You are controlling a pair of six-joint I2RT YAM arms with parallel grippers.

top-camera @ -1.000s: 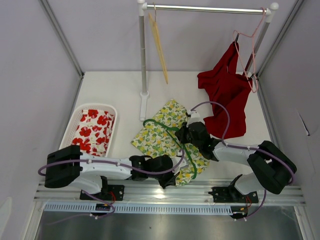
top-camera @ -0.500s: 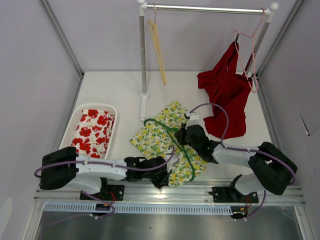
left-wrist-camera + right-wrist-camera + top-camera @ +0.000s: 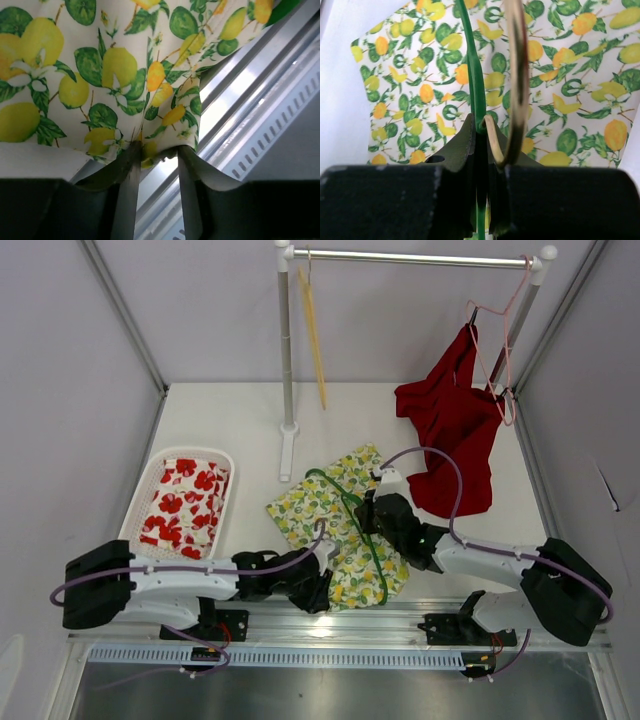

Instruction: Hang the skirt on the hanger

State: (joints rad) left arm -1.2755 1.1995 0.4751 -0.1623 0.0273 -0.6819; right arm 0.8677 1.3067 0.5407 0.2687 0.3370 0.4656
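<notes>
The lemon-print skirt lies spread on the table between the two arms. A green hanger lies across it, its metal hook toward the right arm. My right gripper is shut on the green hanger just below the hook, over the skirt. My left gripper sits at the skirt's near edge by the rail. In the left wrist view its jaws stand apart, and the skirt hem rests over the fingertips of the left gripper.
A white basket with red floral cloth sits at the left. A clothes rack stands at the back with a wooden hanger and a red garment on a pink hanger. An aluminium rail runs along the near edge.
The left gripper has opened and let go of the skirt's near edge, and its arm has drawn back to the left. The skirt and hanger have shifted slightly right.
</notes>
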